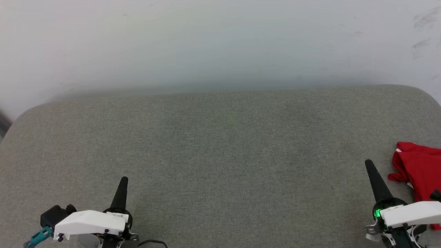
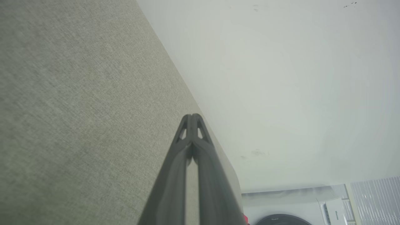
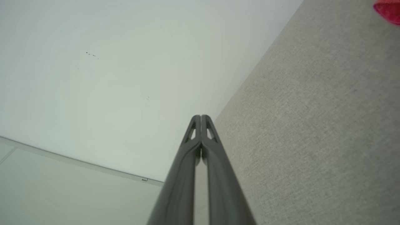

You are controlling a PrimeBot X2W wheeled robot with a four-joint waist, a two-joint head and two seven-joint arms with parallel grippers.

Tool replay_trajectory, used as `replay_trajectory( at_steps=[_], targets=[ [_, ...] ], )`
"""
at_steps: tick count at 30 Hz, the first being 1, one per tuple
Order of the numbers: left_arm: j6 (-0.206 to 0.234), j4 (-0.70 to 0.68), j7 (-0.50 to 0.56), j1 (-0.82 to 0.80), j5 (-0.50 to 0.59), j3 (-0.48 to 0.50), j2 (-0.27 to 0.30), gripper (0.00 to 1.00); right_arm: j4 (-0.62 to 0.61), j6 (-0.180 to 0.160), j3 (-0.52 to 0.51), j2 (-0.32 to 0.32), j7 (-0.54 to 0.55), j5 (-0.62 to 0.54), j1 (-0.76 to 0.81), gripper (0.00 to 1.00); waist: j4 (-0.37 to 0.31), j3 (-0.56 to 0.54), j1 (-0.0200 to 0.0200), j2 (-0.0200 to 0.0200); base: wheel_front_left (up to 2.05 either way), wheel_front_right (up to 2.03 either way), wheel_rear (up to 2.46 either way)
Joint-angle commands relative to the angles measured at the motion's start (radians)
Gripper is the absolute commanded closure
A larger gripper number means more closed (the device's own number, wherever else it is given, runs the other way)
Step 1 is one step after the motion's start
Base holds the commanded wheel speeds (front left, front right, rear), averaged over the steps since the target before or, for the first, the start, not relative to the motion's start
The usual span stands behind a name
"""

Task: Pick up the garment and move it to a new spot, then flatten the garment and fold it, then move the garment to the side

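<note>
Lying crumpled at the right edge of the head view, the red garment [image 1: 418, 168] rests on the grey-green fabric surface [image 1: 220, 155], a bit of white trim showing. The right hand [image 1: 369, 164], fingers pressed together and empty, sits just left of it. The left hand [image 1: 123, 181], likewise closed on nothing, sits at lower left, well apart from the garment. A pale wall [image 1: 220, 41] runs across the top.

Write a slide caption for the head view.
Left gripper and right gripper shut over grey surface; red garment crumpled far right.
</note>
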Motion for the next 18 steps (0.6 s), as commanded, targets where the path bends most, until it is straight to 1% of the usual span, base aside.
replay_trajectory(
  at_steps=[1,18],
  targets=[
    [-0.010,-0.004,0.008,-0.025,-0.023,0.010,-0.003,1.00,0.001,0.000,-0.003,0.003,0.003,0.028,-0.021,1.00,0.001,0.000,-0.0001,-0.0001,0.00,0.00,0.00],
    [-0.046,0.008,0.046,-0.041,-0.149,0.050,-0.024,1.00,0.038,0.000,-0.014,0.014,0.015,0.182,-0.044,1.00,0.009,0.003,-0.0001,-0.0001,0.00,0.00,0.00]
  ],
)
